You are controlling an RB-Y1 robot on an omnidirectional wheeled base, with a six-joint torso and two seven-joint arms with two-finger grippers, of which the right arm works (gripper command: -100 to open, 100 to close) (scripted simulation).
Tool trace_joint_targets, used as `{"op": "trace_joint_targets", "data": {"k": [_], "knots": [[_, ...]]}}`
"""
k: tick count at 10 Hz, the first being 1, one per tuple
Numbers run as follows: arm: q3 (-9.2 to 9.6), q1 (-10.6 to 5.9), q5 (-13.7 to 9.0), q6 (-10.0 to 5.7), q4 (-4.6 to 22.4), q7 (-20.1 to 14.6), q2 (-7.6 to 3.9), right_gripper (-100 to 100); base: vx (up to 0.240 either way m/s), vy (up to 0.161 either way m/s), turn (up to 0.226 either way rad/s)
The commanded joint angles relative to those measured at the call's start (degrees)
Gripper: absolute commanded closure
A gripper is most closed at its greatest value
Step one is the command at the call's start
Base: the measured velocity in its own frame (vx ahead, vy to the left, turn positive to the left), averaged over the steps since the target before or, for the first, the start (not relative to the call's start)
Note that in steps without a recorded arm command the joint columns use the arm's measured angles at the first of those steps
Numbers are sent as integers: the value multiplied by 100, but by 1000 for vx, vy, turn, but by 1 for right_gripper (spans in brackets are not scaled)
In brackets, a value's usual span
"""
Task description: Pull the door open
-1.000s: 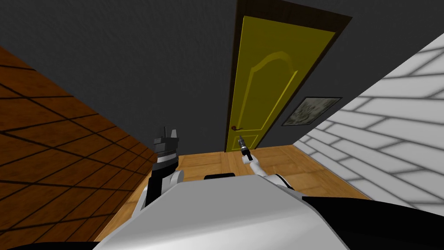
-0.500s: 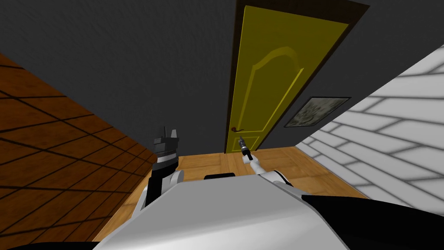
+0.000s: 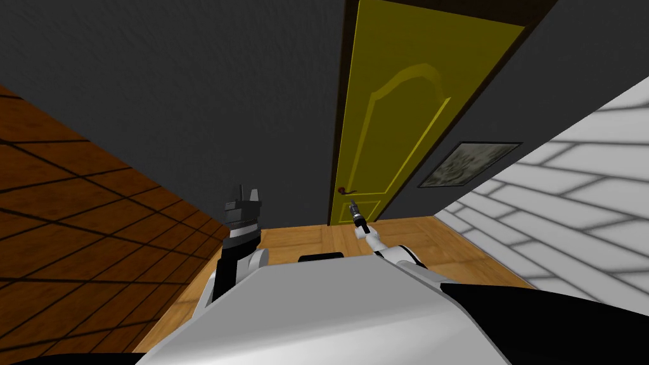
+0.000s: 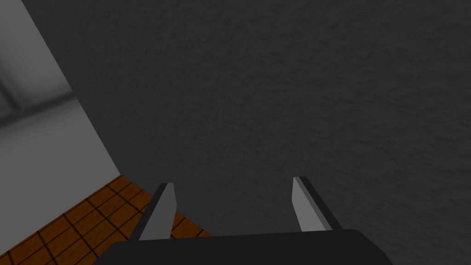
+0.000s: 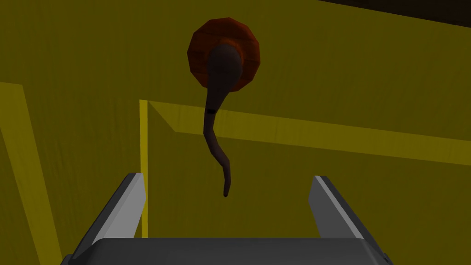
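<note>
A yellow panelled door [image 3: 405, 114] stands shut in a dark frame ahead of me. Its dark reddish lever handle [image 3: 345, 189] sits low on the door's left side. The right wrist view has the handle [image 5: 216, 124] hanging from a round red-brown rose [image 5: 224, 53], its free end reaching toward the gap between my fingers. My right gripper [image 5: 227, 198] is open and a short way off the door, touching nothing; it also appears small below the handle [image 3: 352, 204]. My left gripper [image 3: 248, 192] is raised at the left, open [image 4: 232, 204], facing the dark grey wall.
A dark grey wall [image 3: 190, 95] runs left of the door. A framed picture [image 3: 469, 163] hangs right of it. A brown tiled wall [image 3: 63, 209] closes the left side and a white block wall [image 3: 570, 190] the right. The floor [image 3: 304, 237] is light wood.
The door and its frame have grown larger and slid up and right in the head view, so I have moved a little closer. My left arm holds its pose, while my right arm has shifted slightly.
</note>
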Motion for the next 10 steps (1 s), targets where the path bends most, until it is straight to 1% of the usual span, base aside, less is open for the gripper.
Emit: {"op": "trace_joint_targets", "data": {"k": [1,2,3,4,5,6,7,9,10], "knots": [[0,0,0,0,0,0,0,-100,25,-17,6],[-22,39,-20,-41,31,-59,-78,-100,55,27,153],[-59,111,-53,-111,74,-155,-208,-100,152,72,120],[-59,111,-53,-111,38,-155,-208,-100,149,44,55],[-59,111,-53,-111,74,-155,-208,-100,74,20,-4],[-108,205,-96,-202,129,-279,-376,-100,119,54,172],[-143,272,-127,-267,169,-369,-497,-100,200,98,215],[-143,272,-127,-267,169,-369,-497,-100,101,35,24],[-194,371,-173,-363,227,-501,-675,-100,95,11,202]]}}
